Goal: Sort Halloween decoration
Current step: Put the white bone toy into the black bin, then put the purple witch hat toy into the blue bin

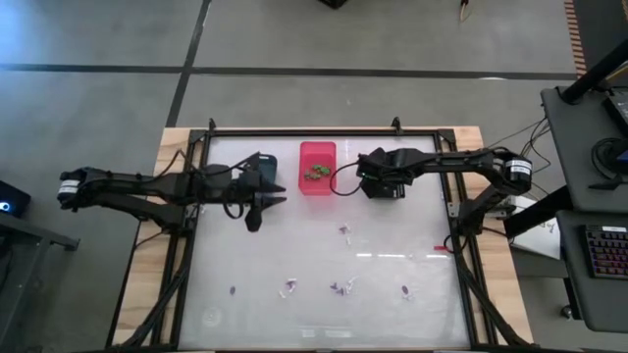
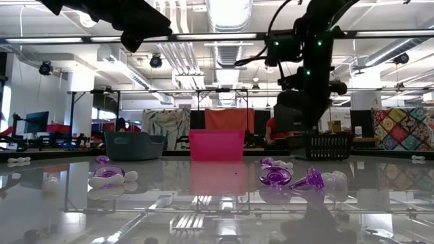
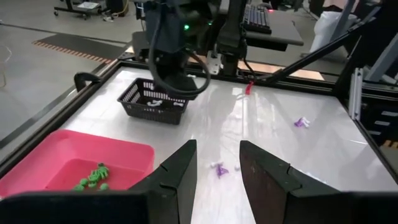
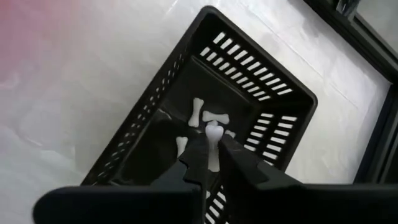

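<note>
Bone-shaped white trinket (image 4: 213,132) pinched between the right gripper (image 4: 211,163) fingers, directly above the black slotted bin (image 4: 281,102).

More small white bones (image 4: 198,112) lie on the black bin's floor under it. Tiny green pieces (image 3: 93,177) sit in the pink bin (image 3: 37,163), and purple trinkets (image 2: 288,178) and white ones (image 1: 345,231) lie scattered over the glossy white table (image 1: 392,245), well apart from the bins. The left gripper (image 3: 217,163) hangs over the table beside the blue-grey bin (image 1: 269,169), its fingers spread apart and holding nothing.
</note>
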### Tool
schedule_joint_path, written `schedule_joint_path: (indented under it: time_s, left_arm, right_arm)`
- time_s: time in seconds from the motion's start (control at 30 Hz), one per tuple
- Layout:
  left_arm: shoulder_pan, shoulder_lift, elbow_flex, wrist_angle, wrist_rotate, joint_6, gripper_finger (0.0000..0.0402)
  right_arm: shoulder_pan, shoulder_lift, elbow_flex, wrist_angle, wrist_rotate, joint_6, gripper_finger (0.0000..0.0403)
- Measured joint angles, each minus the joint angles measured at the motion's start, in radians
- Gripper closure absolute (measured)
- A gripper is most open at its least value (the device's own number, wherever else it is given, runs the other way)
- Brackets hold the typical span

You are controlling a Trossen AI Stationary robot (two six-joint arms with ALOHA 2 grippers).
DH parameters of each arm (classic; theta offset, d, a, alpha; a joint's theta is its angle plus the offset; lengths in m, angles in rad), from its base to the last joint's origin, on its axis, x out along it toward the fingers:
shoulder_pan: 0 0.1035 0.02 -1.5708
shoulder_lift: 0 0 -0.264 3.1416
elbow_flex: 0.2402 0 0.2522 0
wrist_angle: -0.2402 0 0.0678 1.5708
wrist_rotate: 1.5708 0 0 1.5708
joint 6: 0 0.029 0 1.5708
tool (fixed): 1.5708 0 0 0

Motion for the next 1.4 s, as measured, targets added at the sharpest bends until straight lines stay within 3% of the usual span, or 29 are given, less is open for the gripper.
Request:
schedule_joint_path:
  time_s: [0.3,0.53,0.87,1.23,1.4]
  left_arm:
    - [-0.047,0.0,-0.001,0.0,0.0,-0.02,0.0297]
    - [-0.115,0.0,-0.001,0.0,-0.001,-0.027,0.0297]
    - [-0.232,0.019,-0.001,0.002,-0.006,-0.073,0.0297]
    - [-0.367,0.216,-0.002,0.012,-0.006,-0.035,0.0297]
    - [-0.413,0.304,-0.002,0.007,-0.004,-0.069,0.0297]
  right_arm:
    - [-0.006,0.0,-0.004,0.041,0.008,-0.024,0.0299]
    - [-0.003,-0.007,0.001,0.048,0.007,-0.04,0.0266]
    - [0.096,-0.098,0.025,0.068,0.007,-0.044,0.0262]
    - [0.345,-0.183,0.025,0.178,0.082,-0.064,0.0263]
    - [0.407,-0.19,0.025,0.194,0.096,-0.059,0.0266]
